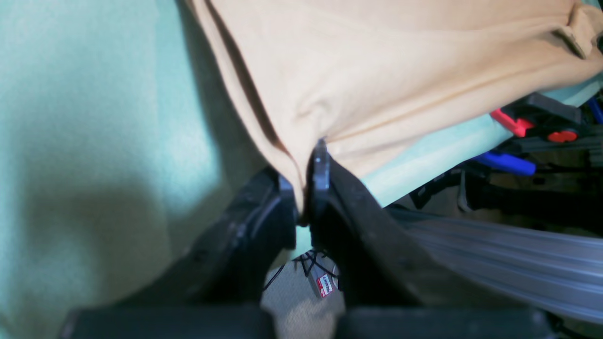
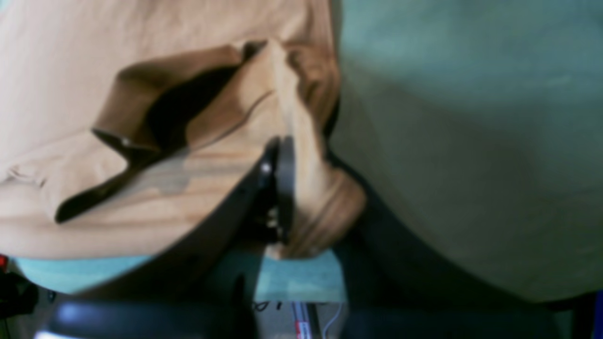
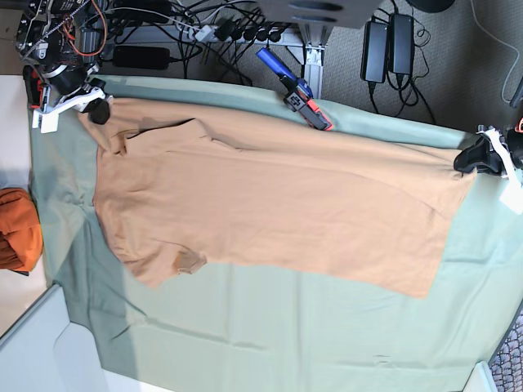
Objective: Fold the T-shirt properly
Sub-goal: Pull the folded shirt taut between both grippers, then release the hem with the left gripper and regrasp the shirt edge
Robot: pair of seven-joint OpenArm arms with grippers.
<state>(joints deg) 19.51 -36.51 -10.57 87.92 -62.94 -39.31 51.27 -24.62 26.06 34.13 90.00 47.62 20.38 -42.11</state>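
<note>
Left wrist: left gripper (image 1: 304, 188) is pinching the T-shirt (image 1: 400, 70) hem. Right wrist: right gripper (image 2: 278, 188) is clamping bunched shoulder cloth. Base: T-shirt is lying stretched across the green table cloth (image 3: 270, 327), long axis left-right, collar pointing left.

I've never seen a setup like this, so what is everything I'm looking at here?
T-shirt: one, peach, spread across the table, stretched between the two grippers.
Table cloth: one, pale green, under the shirt.
Cloth bundle: one, darker orange, off the cloth's edge on the base view's left.
Clamp: one, blue, black and red, at the table's far edge.
Cables and power bricks: several, black, on the floor beyond the table.
Left gripper: one, black, shut on a corner of the shirt, base view's right.
Right gripper: one, black, shut on bunched shirt fabric, base view's left.
</note>
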